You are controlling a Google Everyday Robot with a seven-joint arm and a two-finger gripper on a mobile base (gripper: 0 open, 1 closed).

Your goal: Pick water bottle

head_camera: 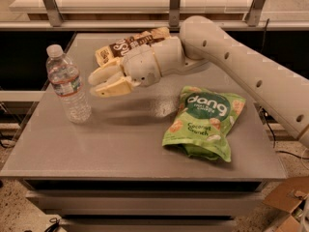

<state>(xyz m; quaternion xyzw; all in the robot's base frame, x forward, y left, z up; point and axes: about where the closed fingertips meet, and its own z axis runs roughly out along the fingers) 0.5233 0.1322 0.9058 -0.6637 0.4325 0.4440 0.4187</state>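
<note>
Just short of the water bottle (67,83) — gripper (93,85) slightly parted, empty, touching nothing

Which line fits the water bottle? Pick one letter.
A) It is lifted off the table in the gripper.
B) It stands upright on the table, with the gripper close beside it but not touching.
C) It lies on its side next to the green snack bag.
B: the water bottle stands capped and upright on the table, and the gripper hangs just beside it, apart from it, holding nothing.
</note>
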